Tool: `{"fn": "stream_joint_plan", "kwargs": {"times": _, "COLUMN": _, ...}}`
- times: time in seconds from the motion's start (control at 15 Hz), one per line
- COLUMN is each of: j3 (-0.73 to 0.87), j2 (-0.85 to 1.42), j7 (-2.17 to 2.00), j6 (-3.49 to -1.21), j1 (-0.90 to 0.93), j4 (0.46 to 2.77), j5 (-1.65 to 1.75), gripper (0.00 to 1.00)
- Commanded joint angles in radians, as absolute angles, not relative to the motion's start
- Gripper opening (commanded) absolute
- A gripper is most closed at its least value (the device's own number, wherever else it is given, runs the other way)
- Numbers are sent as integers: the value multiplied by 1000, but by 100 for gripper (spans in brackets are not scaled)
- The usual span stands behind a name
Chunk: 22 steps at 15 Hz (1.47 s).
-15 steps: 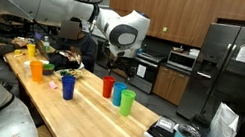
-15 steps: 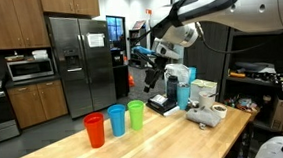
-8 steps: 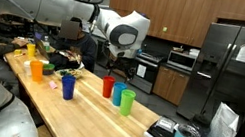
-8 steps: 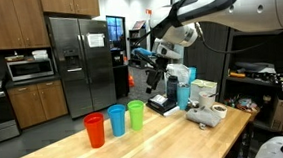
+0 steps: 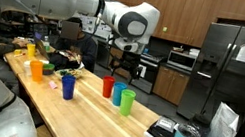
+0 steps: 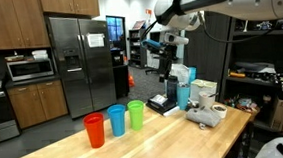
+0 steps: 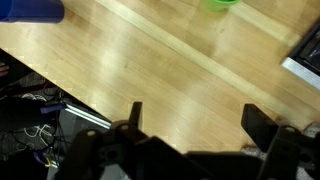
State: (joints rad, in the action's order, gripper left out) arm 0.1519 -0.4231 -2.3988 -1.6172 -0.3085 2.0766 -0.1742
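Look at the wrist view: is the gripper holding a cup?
No, the gripper is open and empty above the wooden table.

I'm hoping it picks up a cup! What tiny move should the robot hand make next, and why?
Probably lower a little toward the cups: the gripper is open and empty, high above the light wooden table, and the red plastic cup, blue plastic cup and green plastic cup stand well below it.
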Motion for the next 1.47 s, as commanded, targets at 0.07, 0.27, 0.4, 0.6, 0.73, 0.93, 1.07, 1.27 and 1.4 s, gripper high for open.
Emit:
{"fn": "stream_joint_plan", "kwargs": {"times": 0.07, "j3": 152, "j2": -319, "j7": -2431, "j6": -1494, "j1": -313, "j4": 1869, "j5": -96, "gripper": 100}}
{"fn": "stream_joint_plan", "kwargs": {"times": 0.27, "j3": 146, "j2": -246, "j7": -2434, "j6": -1450, "j1": -297, "j4": 1749, "j5": -57, "gripper": 100}}
{"fn": "stream_joint_plan", "kwargs": {"times": 0.4, "j3": 144, "j2": -194, "j7": -2431, "j6": -1431, "j1": -283, "j4": 1672, "j5": -34, "gripper": 100}}
{"fn": "stream_joint_plan", "kwargs": {"times": 0.6, "j3": 138, "j2": -167, "j7": -2437, "j6": -1493, "j1": -261, "j4": 1659, "j5": 6, "gripper": 100}}
{"fn": "stream_joint_plan", "kwargs": {"times": 0.73, "j3": 138, "j2": -148, "j7": -2441, "j6": -1537, "j1": -247, "j4": 1654, "j5": 22, "gripper": 100}}
{"fn": "stream_joint_plan", "kwargs": {"times": 0.93, "j3": 137, "j2": -129, "j7": -2457, "j6": -1614, "j1": -229, "j4": 1666, "j5": 29, "gripper": 100}}
{"fn": "stream_joint_plan", "kwargs": {"times": 1.07, "j3": 135, "j2": -121, "j7": -2467, "j6": -1653, "j1": -220, "j4": 1669, "j5": 39, "gripper": 100}}
{"fn": "stream_joint_plan", "kwargs": {"times": 1.27, "j3": 132, "j2": -109, "j7": -2479, "j6": -1693, "j1": -205, "j4": 1672, "j5": 51, "gripper": 100}}
{"fn": "stream_joint_plan", "kwargs": {"times": 1.4, "j3": 133, "j2": -103, "j7": -2472, "j6": -1711, "j1": -199, "j4": 1679, "j5": 51, "gripper": 100}}
